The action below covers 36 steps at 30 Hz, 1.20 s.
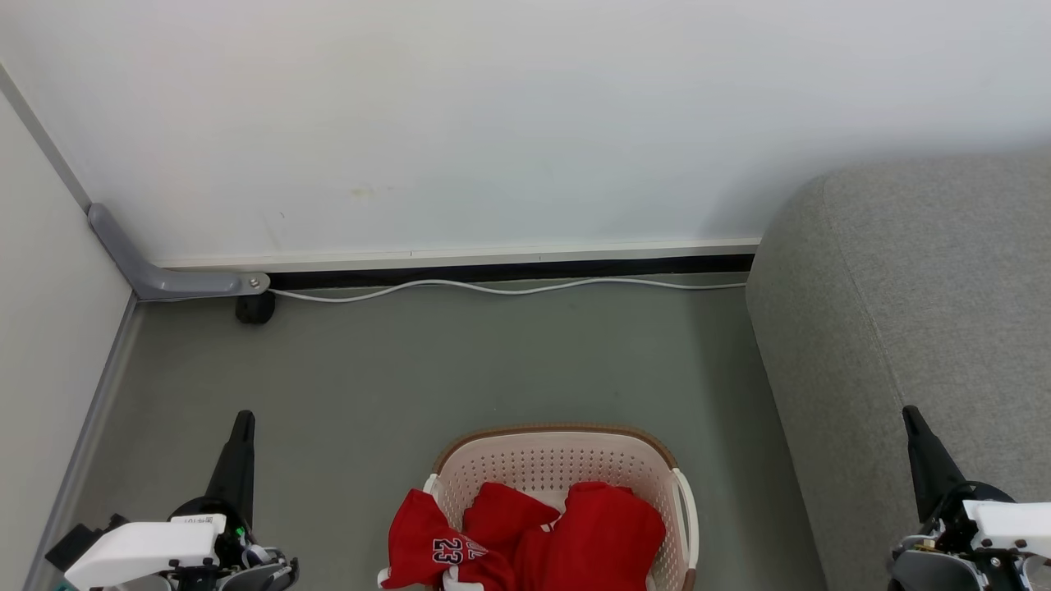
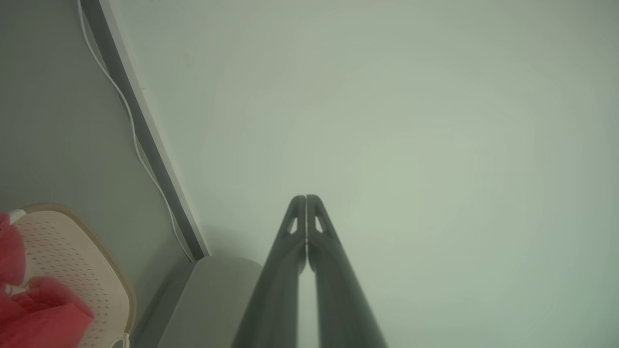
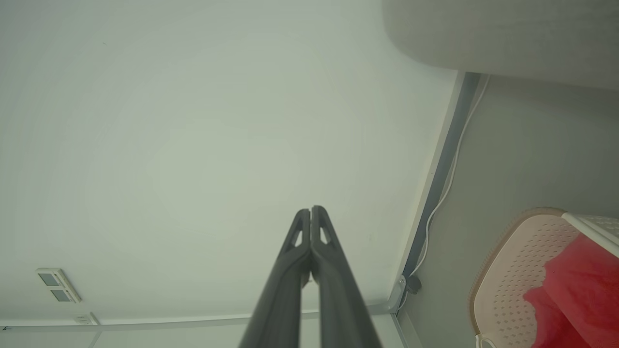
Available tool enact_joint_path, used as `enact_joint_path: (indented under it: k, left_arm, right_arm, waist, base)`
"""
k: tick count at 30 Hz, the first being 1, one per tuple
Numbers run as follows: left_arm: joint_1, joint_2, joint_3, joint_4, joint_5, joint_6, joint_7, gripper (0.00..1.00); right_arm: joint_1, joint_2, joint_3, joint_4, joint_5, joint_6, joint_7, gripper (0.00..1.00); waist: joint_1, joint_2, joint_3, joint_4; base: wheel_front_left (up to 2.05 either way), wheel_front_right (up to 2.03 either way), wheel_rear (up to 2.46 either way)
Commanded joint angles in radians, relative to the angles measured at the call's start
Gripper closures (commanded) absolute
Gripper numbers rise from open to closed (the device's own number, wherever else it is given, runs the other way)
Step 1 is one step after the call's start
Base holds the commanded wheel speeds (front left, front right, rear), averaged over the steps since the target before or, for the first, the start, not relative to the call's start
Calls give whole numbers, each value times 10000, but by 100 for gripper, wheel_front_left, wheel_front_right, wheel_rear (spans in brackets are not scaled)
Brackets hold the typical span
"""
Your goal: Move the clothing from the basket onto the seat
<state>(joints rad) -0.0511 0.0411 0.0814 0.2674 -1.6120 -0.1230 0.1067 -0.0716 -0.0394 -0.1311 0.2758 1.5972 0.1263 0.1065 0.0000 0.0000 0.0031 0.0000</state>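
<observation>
Clothing [image 1: 603, 533], bright red white-trimmed garments, all lies in the cream perforated plastic basket [image 1: 558, 431]; none is on the grey fabric seat [image 1: 920, 287] beside it. Left hand [image 1: 244, 420] and right hand [image 1: 910, 415]: closed, empty.

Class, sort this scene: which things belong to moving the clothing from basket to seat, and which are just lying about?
Belong to the job:
red clothing, lying in the basket
grey seat, on the right
left gripper and right gripper, both shut and empty

Just lying about:
white cable along the wall
grey bracket in the corner
small black piece beneath it
</observation>
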Motion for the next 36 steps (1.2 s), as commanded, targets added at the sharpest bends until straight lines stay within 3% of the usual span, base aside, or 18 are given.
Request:
enact_joint_path:
  k: [1,3,4,11,15,19,36]
  left_arm:
    - [-568,91,321,-225,31,-77,63,100]
    - [-568,91,321,-225,31,-77,63,100]
    - [0,0,0,0,0,0,0,0]
    - [182,-94,-33,389,16,10,-69,0]
    - [64,-86,-70,412,63,6,-207,0]
    - [-20,-72,-101,428,113,3,-326,0]
    - [-465,58,-245,593,1149,-9,-847,0]
  right_arm:
    - [-363,-108,177,-311,118,44,64,100]
    - [-363,-108,177,-311,118,44,64,100]
    - [0,0,0,0,0,0,2,0]
    - [171,107,80,339,-34,-1,-19,0]
    - [43,64,145,322,-86,1,-79,0]
    - [-57,16,224,311,-138,2,-152,0]
    - [-663,-436,934,499,-613,9,-797,0]
  waist:
    - [0,0,0,0]
    - [0,0,0,0]
    - [0,0,0,0]
    - [1,0,24,-1]
    - [21,0,-3,-8]
    - [1,0,23,-15]
    - [0,0,89,-45]
  base:
    - [0,0,0]
    - [0,0,0]
    - [0,0,0]
    - [0,0,0]
    - [0,0,0]
    - [0,0,0]
    - [0,0,0]
